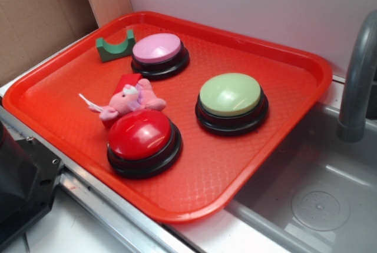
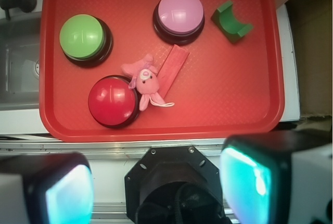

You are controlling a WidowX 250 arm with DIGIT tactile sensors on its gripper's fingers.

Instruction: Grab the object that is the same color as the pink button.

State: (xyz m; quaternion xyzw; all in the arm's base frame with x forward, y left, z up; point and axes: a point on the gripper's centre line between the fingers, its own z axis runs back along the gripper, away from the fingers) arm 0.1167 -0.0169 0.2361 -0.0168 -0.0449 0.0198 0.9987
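Gripper [image 2: 156, 182] spread wide, holding nothing, hanging outside the near rim of the red tray [image 2: 229, 104]. Pink plush toy [image 2: 146, 82] lying on the tray, touching the red button [image 2: 112, 100], red patch [image 2: 173, 68] behind. Pink button [image 2: 180, 15] farther on the tray, green arch block [image 2: 232, 22] beside; green button [image 2: 83, 38] apart.

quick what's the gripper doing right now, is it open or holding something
Gripper: open, jaws spread wide, holding nothing, hovering off the red tray's near edge.
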